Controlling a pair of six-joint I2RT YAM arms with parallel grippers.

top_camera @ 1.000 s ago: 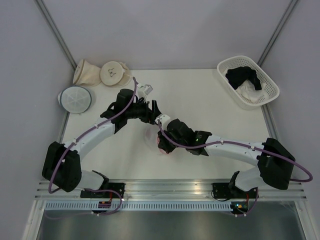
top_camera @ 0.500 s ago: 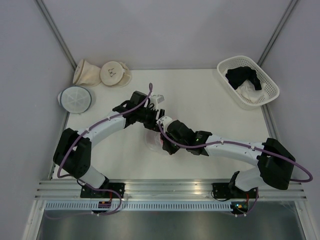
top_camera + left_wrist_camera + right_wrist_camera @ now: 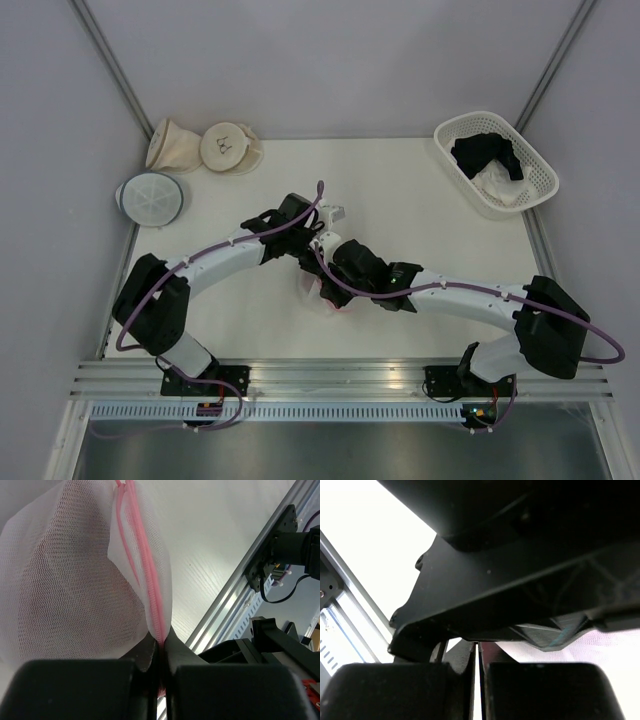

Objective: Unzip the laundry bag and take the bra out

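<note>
Laundry bag (image 3: 75,580) rises straight ahead of the left gripper (image 3: 161,641), its white mesh bulging to the left of the jaws. The right gripper (image 3: 477,647) is pressed closed just beside it. It probably pinches mesh too, though a black housing (image 3: 520,555) close to its camera blocks most of that view. The left jaws are clamped tight on the pink zipper (image 3: 149,580) seam. With no pull tab showing, a tug from here could drag the whole bag or slip off the seam. From above, both grippers cover nearly all of the bag, and the bra cannot be made out through the mesh.
</note>
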